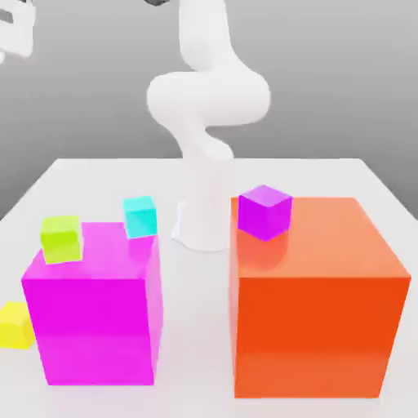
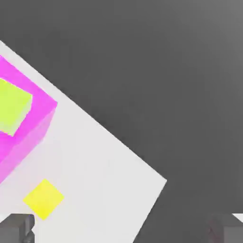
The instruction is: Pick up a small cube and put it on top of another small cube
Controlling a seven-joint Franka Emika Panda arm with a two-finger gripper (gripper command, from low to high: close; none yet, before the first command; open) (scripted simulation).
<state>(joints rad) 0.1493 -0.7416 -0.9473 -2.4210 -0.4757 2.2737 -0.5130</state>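
Where table [image 2: 109, 171] ends, yellow cube [image 2: 43, 199]

Bright even light, soft shadows, faint sheen on orange block [image 1: 318, 286], pics slightly soft

The yellow cube [image 1: 14, 325] beside the big magenta block [image 1: 96, 314] is sliced off by the exterior view's left edge. In the hand view that magenta block [image 2: 33, 123] and the lime-green cube [image 2: 13, 107] on it run off frame. Arm [image 1: 208, 98] is cut off up top too.
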